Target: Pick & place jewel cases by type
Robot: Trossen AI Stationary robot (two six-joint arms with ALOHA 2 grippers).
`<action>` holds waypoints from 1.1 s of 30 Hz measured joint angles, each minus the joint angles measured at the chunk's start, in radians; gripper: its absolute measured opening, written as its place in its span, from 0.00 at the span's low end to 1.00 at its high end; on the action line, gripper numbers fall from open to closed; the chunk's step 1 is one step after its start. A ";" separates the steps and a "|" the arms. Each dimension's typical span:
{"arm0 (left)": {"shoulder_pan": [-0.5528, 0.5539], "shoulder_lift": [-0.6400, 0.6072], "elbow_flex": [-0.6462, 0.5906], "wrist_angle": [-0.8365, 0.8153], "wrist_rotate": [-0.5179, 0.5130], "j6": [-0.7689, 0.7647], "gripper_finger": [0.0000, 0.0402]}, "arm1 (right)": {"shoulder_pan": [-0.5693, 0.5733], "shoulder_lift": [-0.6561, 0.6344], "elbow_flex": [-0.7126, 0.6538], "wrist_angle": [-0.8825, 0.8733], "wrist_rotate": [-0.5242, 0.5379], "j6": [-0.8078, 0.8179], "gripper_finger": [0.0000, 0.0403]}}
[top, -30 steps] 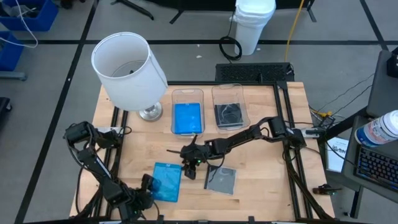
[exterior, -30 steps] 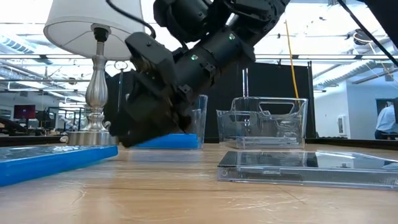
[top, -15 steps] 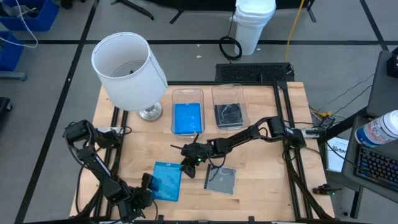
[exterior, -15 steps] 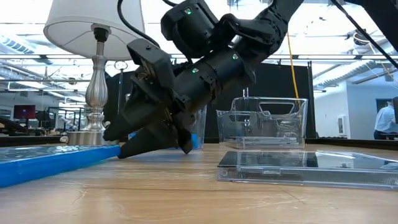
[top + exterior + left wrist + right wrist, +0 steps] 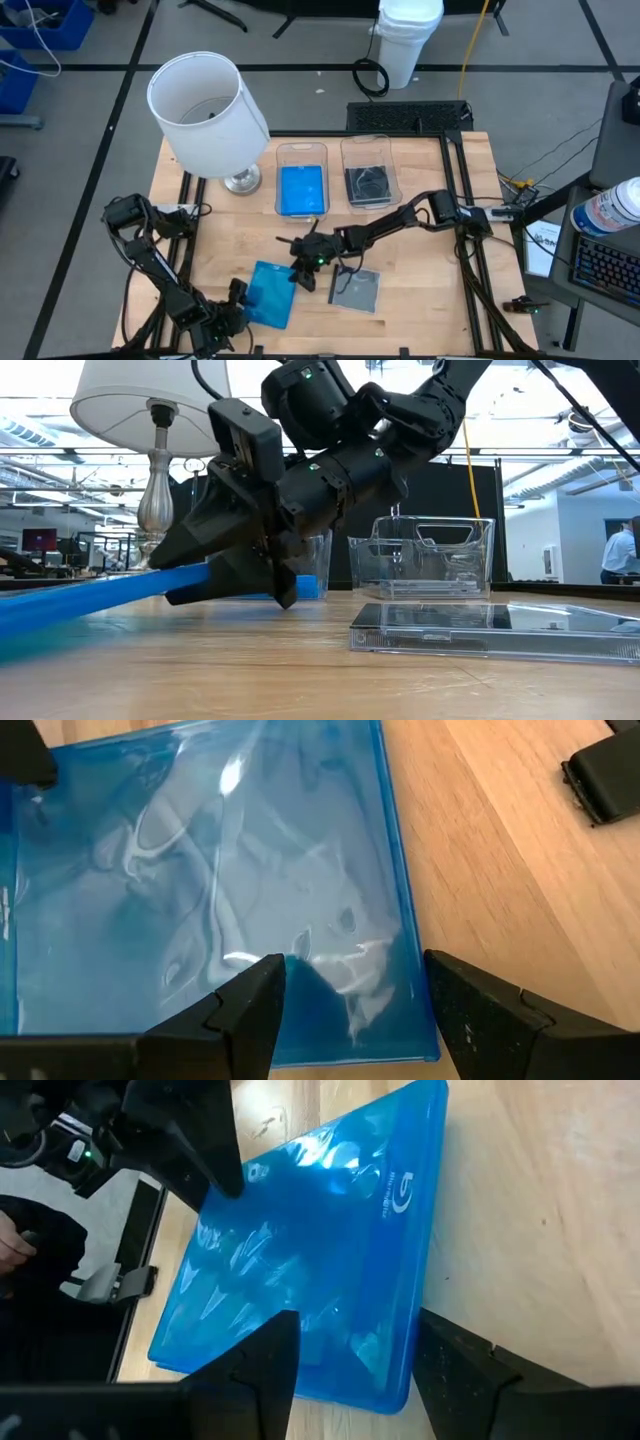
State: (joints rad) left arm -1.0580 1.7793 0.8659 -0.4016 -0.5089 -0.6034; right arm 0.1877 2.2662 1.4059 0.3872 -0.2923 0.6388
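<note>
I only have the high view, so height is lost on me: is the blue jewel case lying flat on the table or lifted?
Observer: Tilted. In the low view the right end effector holds one edge of the blue jewel case raised above the table.
Operator: How do its fingers sit?
Observer: The right wrist view shows the fingers straddling the case's edge.
Operator: And the clear case?
Observer: The low view shows the clear jewel case lying flat on the table, apart from both arms.

Blk jointed arms, green LEDs, cables
</note>
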 joint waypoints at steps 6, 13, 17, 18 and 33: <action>0.000 0.001 0.000 0.007 -0.022 0.008 0.60 | 0.015 0.003 -0.002 0.046 0.005 -0.009 0.40; -0.006 0.003 0.000 0.010 -0.062 0.009 0.60 | 0.011 -0.001 -0.003 0.073 -0.003 -0.001 0.27; -0.023 0.003 -0.001 0.005 -0.079 0.001 0.60 | 0.004 -0.016 -0.005 0.072 -0.008 -0.004 0.20; -0.029 0.003 -0.001 0.003 -0.087 -0.002 0.60 | 0.002 -0.023 -0.005 0.069 -0.009 -0.004 0.19; -0.132 -0.003 0.070 -0.055 -0.105 -0.051 0.60 | 0.003 -0.239 0.000 -0.032 0.001 -0.141 0.08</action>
State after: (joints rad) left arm -1.1900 1.7767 0.9360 -0.4564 -0.6136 -0.6546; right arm 0.1906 2.0268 1.4055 0.3549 -0.2912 0.4977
